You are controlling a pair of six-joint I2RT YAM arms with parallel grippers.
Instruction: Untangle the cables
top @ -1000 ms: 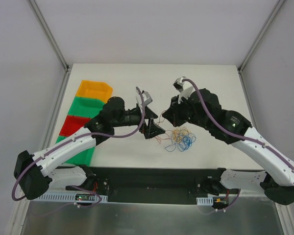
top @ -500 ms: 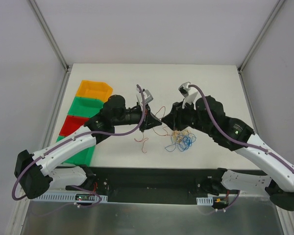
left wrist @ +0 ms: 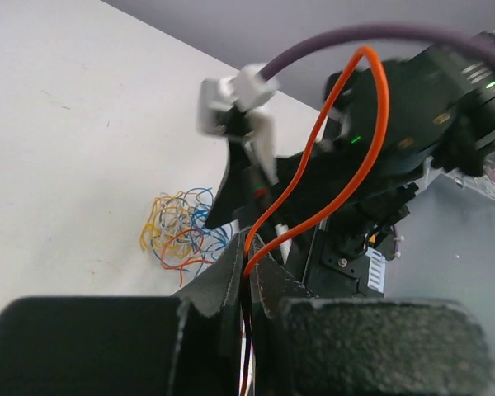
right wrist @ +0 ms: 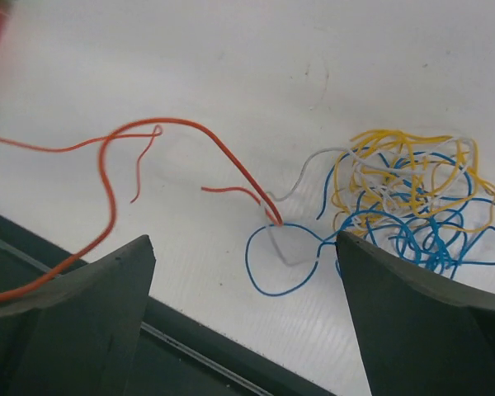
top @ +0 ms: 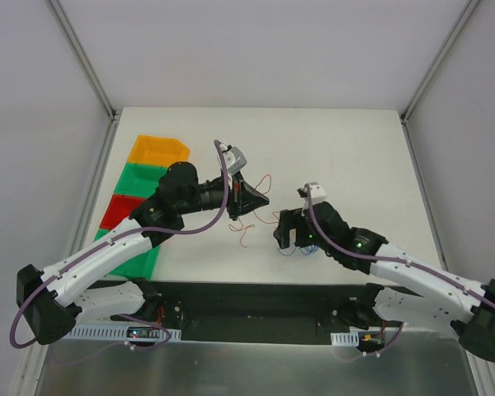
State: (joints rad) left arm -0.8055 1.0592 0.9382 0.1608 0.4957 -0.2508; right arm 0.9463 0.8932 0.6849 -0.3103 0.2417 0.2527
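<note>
The cables lie as a small tangle of blue, yellow and white strands on the white table. One red-orange cable is drawn out of the tangle, and my left gripper is shut on it. From above, that left gripper sits left of the tangle, with the red cable looping above it and trailing down to the table. My right gripper hangs open just above the tangle's left edge, nothing between its fingers. In the top view the right gripper covers most of the tangle.
Along the table's left side stand an orange bin, a green bin, a red bin and a second green bin. The table's near edge runs just under the right gripper.
My left gripper shut on the red cable. The right gripper opened and moved toward the near edge, over the tangle.
</note>
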